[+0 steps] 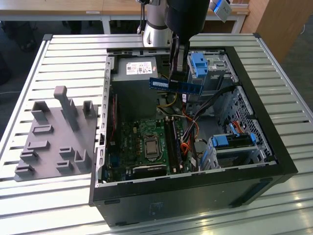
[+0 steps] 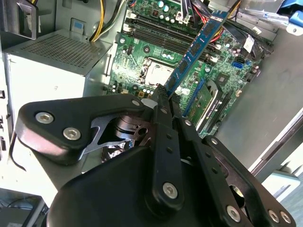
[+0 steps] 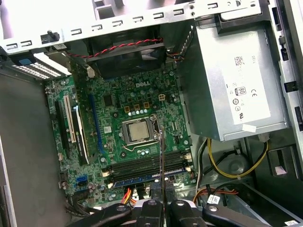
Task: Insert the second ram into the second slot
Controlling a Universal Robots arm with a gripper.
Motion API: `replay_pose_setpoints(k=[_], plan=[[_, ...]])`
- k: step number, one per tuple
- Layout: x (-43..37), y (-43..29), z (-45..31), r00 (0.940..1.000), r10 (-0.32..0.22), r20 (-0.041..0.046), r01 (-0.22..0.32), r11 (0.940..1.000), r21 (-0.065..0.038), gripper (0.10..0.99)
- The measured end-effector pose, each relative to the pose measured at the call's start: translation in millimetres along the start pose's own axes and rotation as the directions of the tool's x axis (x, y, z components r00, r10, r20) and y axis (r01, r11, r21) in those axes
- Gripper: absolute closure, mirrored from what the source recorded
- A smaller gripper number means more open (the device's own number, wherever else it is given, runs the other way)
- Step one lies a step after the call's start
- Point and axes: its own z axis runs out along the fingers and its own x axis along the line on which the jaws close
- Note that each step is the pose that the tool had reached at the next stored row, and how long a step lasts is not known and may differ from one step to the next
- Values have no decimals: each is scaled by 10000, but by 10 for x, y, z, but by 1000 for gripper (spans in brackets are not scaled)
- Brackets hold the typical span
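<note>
My gripper (image 1: 178,73) is shut on the second ram (image 1: 175,85), a long blue circuit-board stick held level above the open computer case (image 1: 195,183). In the second wrist view the ram (image 2: 196,47) runs out from between the black fingers (image 2: 166,125) over the motherboard. In the first wrist view the ram (image 3: 162,161) shows edge-on as a thin line rising from the gripper (image 3: 161,207). It hangs above the row of memory slots (image 3: 147,166) beside the processor socket (image 3: 137,131). A blue strip (image 3: 142,178) lies along one slot. The slots (image 1: 173,142) sit well below the ram.
A grey power supply (image 1: 142,68) fills the case's far corner. Light-blue drive-bay latches (image 1: 200,63) (image 1: 230,141) stand at the exterior view's right, with black and orange cables (image 1: 195,122) between them. A grey fixture block (image 1: 54,137) lies on the slatted table at the exterior view's left.
</note>
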Motion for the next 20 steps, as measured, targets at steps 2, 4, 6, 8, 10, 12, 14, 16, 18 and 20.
replay_pose_setpoints(k=[2,4,6,8,10,12,14,16,18,20], plan=[[0,0,0,10000,14,0,-14,10000,0,949],[0,0,0,10000,30,1,-30,10000,1,949],[0,0,0,10000,44,1,-44,10000,1,949],[0,0,0,10000,58,2,-58,10000,1,949],[0,0,0,10000,73,3,-73,10000,1,949],[0,0,0,10000,88,3,-88,10000,1,949],[0,0,0,9999,104,3,-104,9999,2,949],[0,0,0,9999,118,5,-118,9999,2,949],[0,0,0,9999,132,5,-132,9999,2,949],[0,0,0,9999,151,5,-151,9999,2,949]])
